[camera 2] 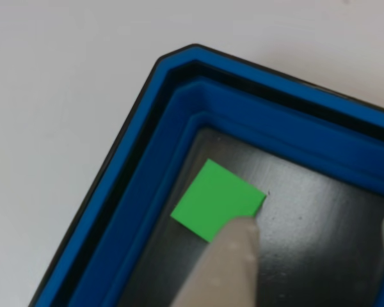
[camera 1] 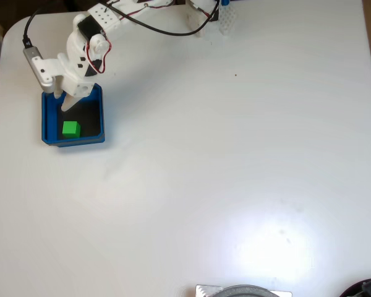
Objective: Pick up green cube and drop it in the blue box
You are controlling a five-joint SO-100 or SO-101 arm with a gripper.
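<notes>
I am holding my claw (camera 1: 64,103) over the far part of the blue box (camera 1: 47,120), near the left edge of the white table (camera 1: 235,154) in the fixed view. My two fingers are standing apart, and nothing is sitting between them. The green cube (camera 1: 71,129) is lying on the dark floor inside the box, close to its left wall. In the other view, one pale finger (camera 2: 227,262) is covering a corner of the green cube (camera 2: 214,195).
</notes>
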